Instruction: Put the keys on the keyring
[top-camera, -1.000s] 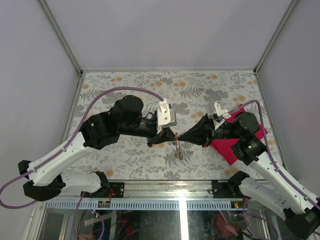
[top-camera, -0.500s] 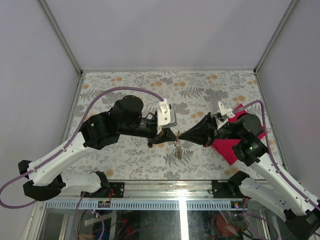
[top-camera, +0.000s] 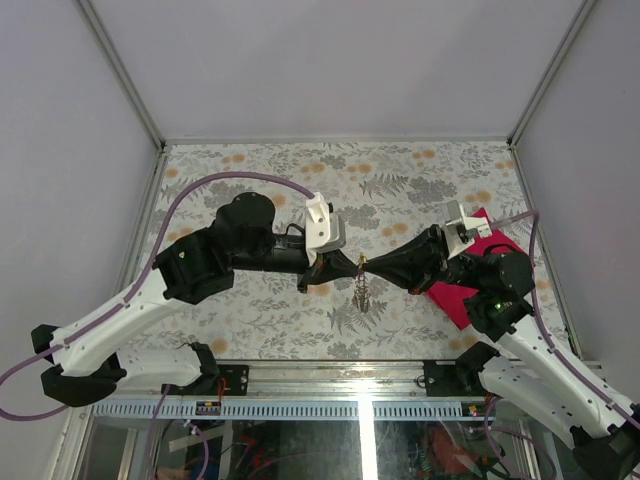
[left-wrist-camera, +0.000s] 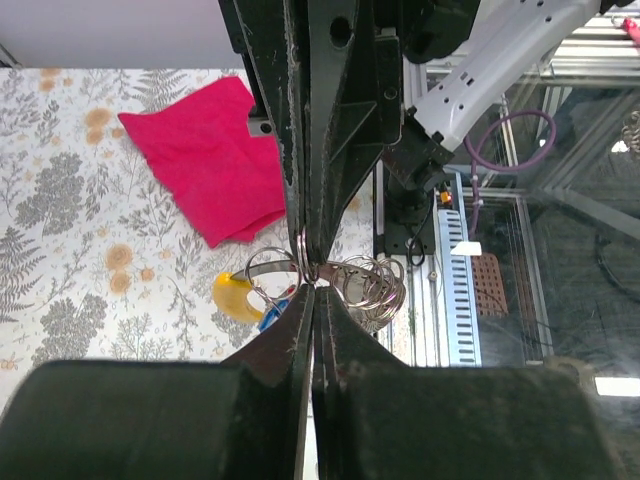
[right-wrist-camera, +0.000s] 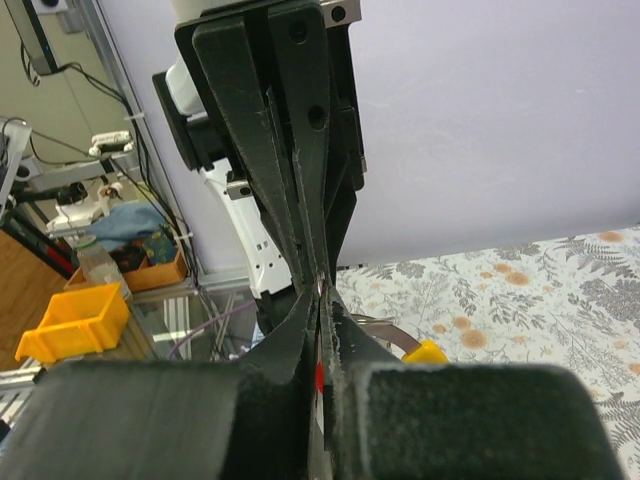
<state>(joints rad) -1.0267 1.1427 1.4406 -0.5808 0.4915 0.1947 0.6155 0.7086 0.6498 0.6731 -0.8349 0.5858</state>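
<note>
Now the two hands meet tip to tip above the table. Over the last second the right arm has risen and turned a little. The left wrist has rolled a little and pushed forward, so the meeting point has shifted slightly toward the right arm's side. Contact was not lost during the shift.

Left gripper (left-wrist-camera: 313, 292): fingers pressed together with only a hairline slit. The thin wire of the keyring (left-wrist-camera: 370, 285) is nipped right at the tips. The rest of its loops and chain hang just below and to one side of the tips.

Right gripper (right-wrist-camera: 320, 296): fingers also pressed together. A red sliver shows in the slit just behind its tips, probably the red key (right-wrist-camera: 319, 378), though too little shows to be sure.

Yellow key (left-wrist-camera: 234, 296): head dangles just under the left tips, beside the loops, apparently already on the ring. The black key cannot be made out.

Magenta cloth (left-wrist-camera: 205, 160) lies beyond the right gripper, under that arm, not involved.

Judgement: the realignment puts the right fingers straight in line with the pinched wire, which suits threading. The step in hand looks like feeding the red key onto the ring. Risk: the ring twisting out of the pinch.
</note>
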